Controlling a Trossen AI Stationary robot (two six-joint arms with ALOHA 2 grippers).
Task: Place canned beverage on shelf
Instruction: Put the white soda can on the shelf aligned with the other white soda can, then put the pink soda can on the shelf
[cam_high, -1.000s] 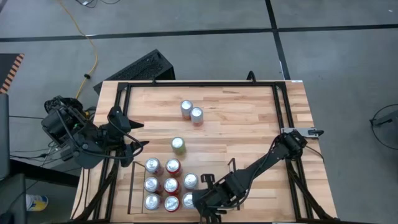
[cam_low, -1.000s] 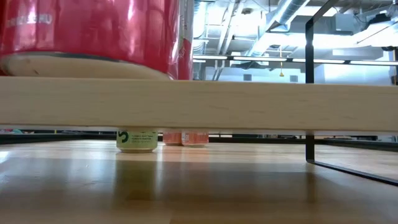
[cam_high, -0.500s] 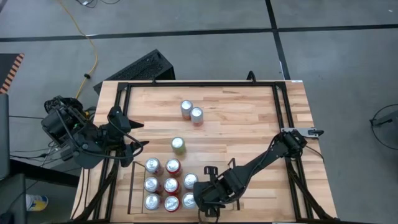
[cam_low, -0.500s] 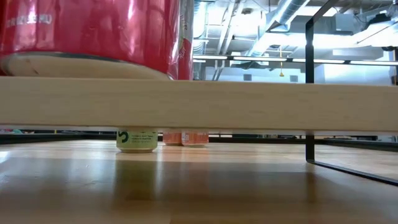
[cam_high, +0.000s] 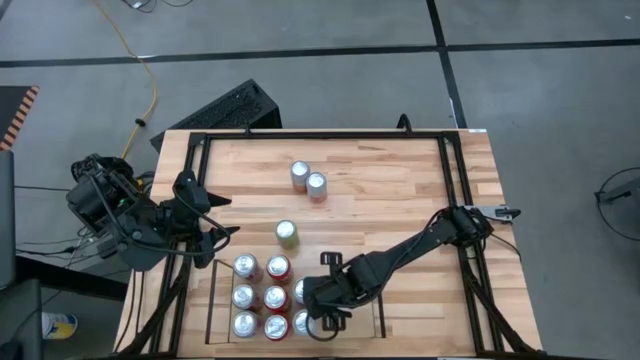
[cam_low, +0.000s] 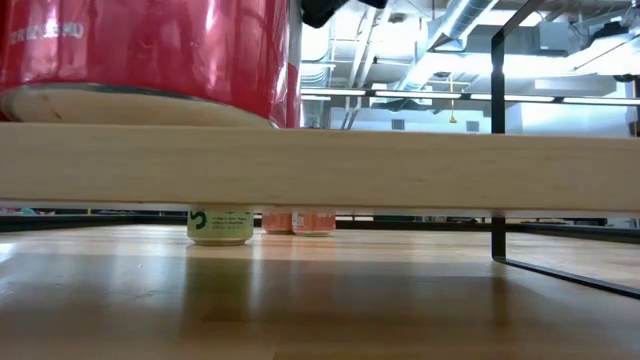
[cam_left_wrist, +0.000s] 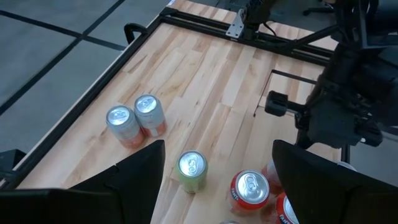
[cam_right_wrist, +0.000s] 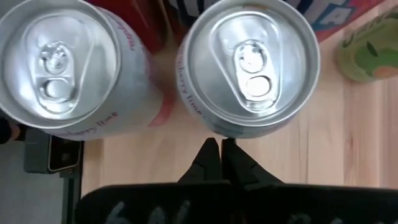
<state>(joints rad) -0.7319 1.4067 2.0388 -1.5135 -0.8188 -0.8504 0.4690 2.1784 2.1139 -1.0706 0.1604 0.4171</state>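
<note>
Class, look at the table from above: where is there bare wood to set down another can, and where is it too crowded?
Bare wood lies right of the pair of cans, out to the frame rail, and left of the green can. The shelf is crowded: its cans stand packed, with the right tool shut, at its rightmost cans. The left tool waits at the left edge.

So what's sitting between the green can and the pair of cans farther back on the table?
Nothing. In the high view, only bare wood lies between the green can and the pair of cans. The left wrist view shows the same bare gap.
</note>
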